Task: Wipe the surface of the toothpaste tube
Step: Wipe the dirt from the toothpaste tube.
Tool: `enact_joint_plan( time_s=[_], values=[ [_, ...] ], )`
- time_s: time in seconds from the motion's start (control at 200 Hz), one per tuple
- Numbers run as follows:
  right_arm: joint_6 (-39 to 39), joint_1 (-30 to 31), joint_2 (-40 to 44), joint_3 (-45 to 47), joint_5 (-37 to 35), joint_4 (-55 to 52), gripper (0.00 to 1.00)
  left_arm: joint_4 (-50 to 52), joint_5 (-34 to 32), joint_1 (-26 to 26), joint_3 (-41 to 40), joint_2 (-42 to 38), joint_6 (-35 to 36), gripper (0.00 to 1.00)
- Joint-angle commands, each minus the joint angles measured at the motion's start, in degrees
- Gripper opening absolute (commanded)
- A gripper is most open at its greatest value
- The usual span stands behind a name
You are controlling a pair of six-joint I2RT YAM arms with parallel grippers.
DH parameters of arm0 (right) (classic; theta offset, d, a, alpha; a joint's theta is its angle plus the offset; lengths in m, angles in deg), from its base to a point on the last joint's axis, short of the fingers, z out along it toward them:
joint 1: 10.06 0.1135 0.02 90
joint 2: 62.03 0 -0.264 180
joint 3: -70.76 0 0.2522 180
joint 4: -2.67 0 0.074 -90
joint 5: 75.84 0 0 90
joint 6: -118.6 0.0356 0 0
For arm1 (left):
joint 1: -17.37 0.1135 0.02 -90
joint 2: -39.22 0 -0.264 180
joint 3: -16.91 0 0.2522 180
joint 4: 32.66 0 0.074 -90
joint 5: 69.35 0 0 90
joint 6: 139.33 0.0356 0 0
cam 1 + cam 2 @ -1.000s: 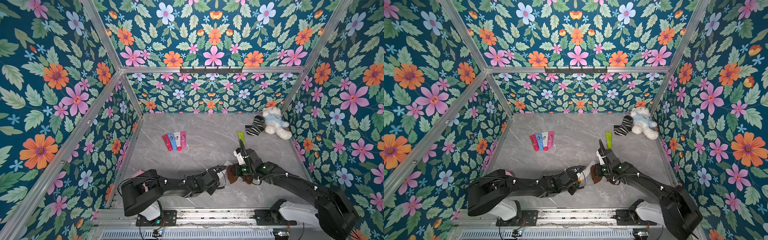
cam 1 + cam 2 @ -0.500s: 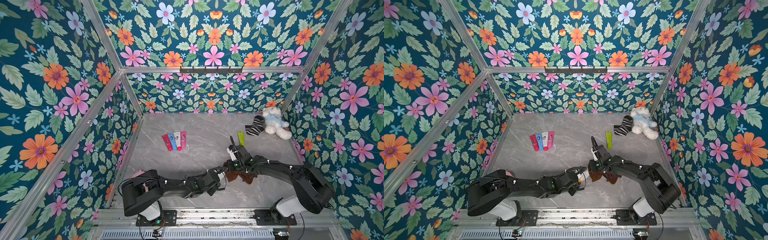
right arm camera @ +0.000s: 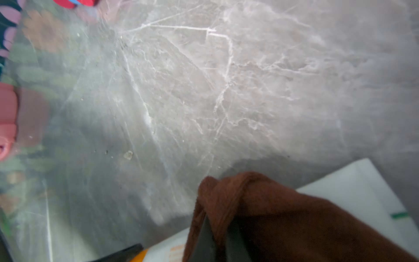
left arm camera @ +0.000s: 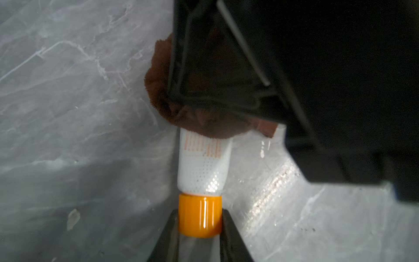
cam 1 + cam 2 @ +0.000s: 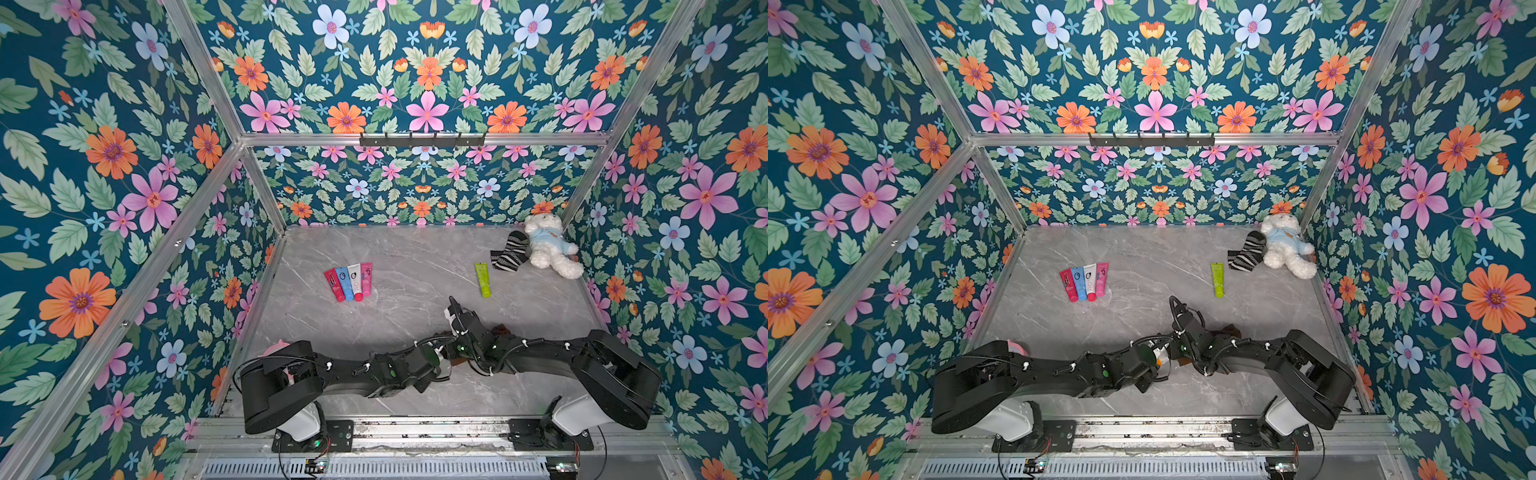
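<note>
Currently: toothpaste tube (image 4: 204,165) held at table (image 5: 415,257) 6 o'clock, under both arms.
Left gripper (image 4: 200,223) clamps the orange cap (image 4: 199,213); right gripper (image 3: 218,246) is clenched on the brown cloth (image 3: 294,217), which covers the tube's middle. Four tubes (image 5: 349,283) lie at 10 o'clock; green tube (image 5: 482,280), striped sock (image 5: 509,251) and teddy bear (image 5: 548,245) at 2 o'clock.

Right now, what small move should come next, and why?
Probably slide the cloth along the tube toward its orange cap. The right end effector pinches the cloth over the tube's middle; the left end effector clamps the cap, and the white stretch between lies uncovered.
</note>
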Motion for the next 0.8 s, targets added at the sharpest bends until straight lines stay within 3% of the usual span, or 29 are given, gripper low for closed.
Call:
enact_joint_plan(
  time_s=[0.0,0.19,0.31,0.5,0.795],
  values=[
    [2.4,-0.2,-0.3,2.1,11.2,-7.2,0.00,-2.5,-1.5,0.2,-0.1,0.0,1.3,0.00],
    [-0.8,-11.6,2.3,3.2,10.5,-9.7,0.00,-3.0,-1.2,0.2,-0.8,-0.8,1.2,0.00],
    [-3.3,-15.3,3.6,1.5,8.5,-13.0,0.00,-3.3,-1.1,0.2,-1.1,-1.1,1.1,0.00],
    [-4.0,-13.7,3.8,1.5,13.6,-11.5,0.00,-3.3,-1.0,0.2,-0.5,-0.3,1.2,0.00],
    [4.0,-1.9,9.6,7.5,20.3,-2.0,0.00,-3.9,-1.1,0.2,-0.3,-0.5,1.0,0.00]
  ],
)
